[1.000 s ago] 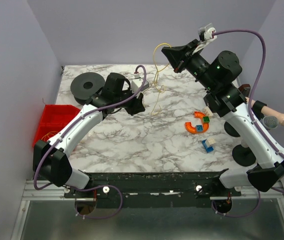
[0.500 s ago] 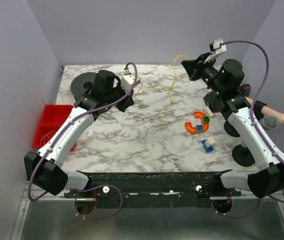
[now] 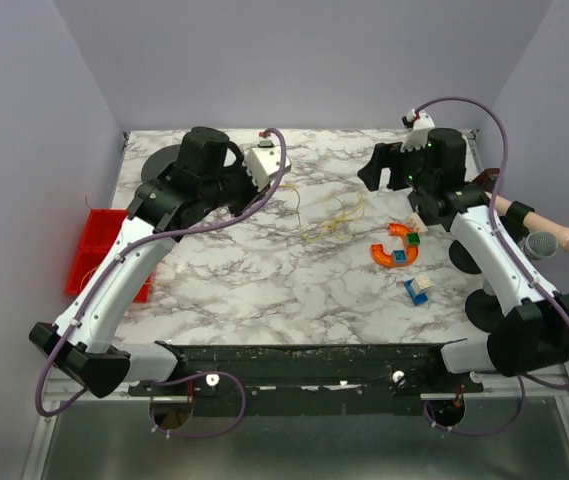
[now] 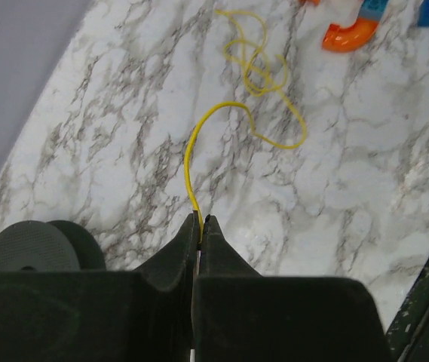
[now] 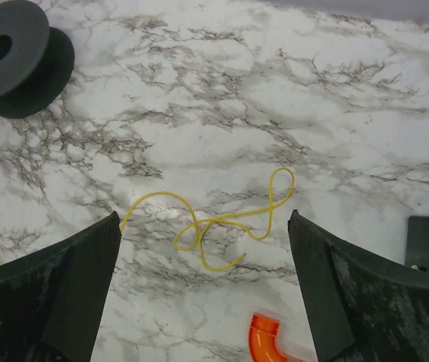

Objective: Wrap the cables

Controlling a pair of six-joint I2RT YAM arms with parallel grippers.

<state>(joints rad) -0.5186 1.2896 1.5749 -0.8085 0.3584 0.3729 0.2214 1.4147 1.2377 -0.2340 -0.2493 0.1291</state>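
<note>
The cables [image 5: 199, 223] lie looped on the surface [image 3: 264, 290], running left to right. One end is clamped in the left end effector [image 4: 200, 226]. The right end effector [image 5: 203, 217], fingers apart, points at the free loops.

left tool [image 4: 200, 225]: clamped on cable [image 4: 187, 166] | right tool [image 5: 203, 219]: fingers spread wide, facing left
</note>
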